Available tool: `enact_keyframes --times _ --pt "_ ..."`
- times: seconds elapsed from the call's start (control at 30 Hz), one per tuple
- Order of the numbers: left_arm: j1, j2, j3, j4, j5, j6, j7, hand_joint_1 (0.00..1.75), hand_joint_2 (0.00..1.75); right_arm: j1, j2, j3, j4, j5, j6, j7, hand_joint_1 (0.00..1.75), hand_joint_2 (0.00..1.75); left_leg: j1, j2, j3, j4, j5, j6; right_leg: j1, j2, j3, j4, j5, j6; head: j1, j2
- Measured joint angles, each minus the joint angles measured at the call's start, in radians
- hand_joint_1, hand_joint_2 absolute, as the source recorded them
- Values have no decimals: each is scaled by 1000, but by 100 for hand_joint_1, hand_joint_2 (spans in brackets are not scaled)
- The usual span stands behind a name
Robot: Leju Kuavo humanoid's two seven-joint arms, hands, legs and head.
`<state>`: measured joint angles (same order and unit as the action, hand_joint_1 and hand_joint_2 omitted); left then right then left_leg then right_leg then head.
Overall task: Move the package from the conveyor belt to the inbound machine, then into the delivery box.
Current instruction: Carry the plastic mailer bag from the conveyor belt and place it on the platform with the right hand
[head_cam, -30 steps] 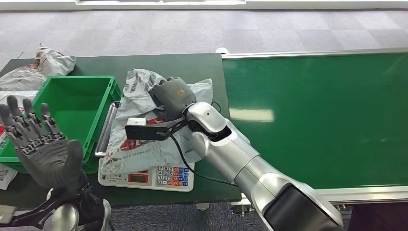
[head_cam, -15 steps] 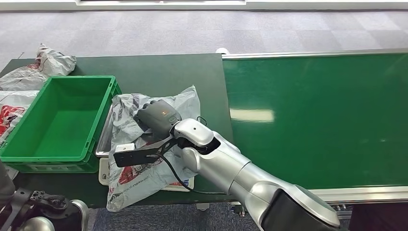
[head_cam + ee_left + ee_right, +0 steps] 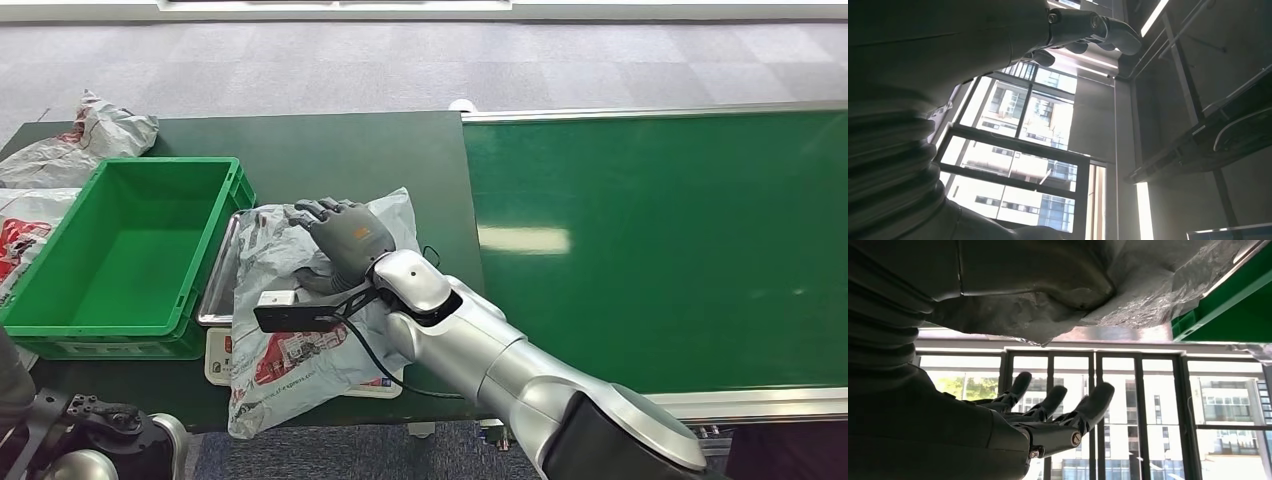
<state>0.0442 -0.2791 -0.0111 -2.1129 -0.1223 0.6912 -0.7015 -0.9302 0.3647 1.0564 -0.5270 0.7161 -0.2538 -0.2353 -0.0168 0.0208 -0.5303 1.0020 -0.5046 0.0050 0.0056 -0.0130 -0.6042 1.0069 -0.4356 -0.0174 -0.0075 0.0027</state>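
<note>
The grey plastic package [image 3: 300, 340] with red print lies crumpled across the white scale [image 3: 216, 366], its lower corner hanging over the table's front edge. My right hand [image 3: 342, 233] sits over the package's upper part with its fingers stretched out and apart, gripping nothing. In the right wrist view the fingers [image 3: 1063, 415] are spread in the air, with the package [image 3: 1148, 290] beside the thumb. The green delivery box [image 3: 130, 250] stands open just left of the scale. My left hand [image 3: 1083, 27] holds nothing, fingers loosely bent and apart.
The green conveyor belt [image 3: 660, 240] fills the right side. A metal tray edge [image 3: 215, 285] lies between box and scale. Two more grey packages [image 3: 85, 140] [image 3: 22, 240] lie at the far left of the dark green table [image 3: 350, 150].
My right hand dragged the package toward the front onto the scale, then its closed fingers spread and let go. My raised left hand drew back to the lower left edge of the head view.
</note>
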Motion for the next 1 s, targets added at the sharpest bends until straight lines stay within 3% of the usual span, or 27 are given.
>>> enact_keyframes --times 0.33,0.53,0.67,0.77,0.87,1.0 --pt "14 0 0 -3 11 0 0 0 175 -39 0 -11 4 33 -75 47 0 0 0 0 0 0 0 0 0 0 0 0 0 0 0 0" --pt "27 0 0 -3 11 0 0 0 175 -46 0 -70 -25 55 -237 71 0 0 0 0 0 0 0 0 0 0 0 0 0 0 0 0" --pt "30 0 0 -4 10 0 0 0 175 -47 -1 -103 -45 60 -262 76 0 0 0 0 0 0 0 0 0 0 0 0 0 0 0 0" --pt "34 -1 0 -4 3 0 0 0 175 -38 -3 -135 -76 89 -340 99 0 0 0 0 0 0 0 0 0 0 0 0 0 0 0 0" --pt "40 -2 0 -3 -13 0 0 0 175 10 -12 -232 -195 268 -429 123 0 0 0 0 0 0 0 0 0 0 0 0 0 0 0 0" --pt "41 -2 0 9 -23 0 0 0 175 127 -8 -462 -458 492 -447 26 0 0 0 -4 -1 0 0 0 0 -4 0 0 -1 0 0 0"
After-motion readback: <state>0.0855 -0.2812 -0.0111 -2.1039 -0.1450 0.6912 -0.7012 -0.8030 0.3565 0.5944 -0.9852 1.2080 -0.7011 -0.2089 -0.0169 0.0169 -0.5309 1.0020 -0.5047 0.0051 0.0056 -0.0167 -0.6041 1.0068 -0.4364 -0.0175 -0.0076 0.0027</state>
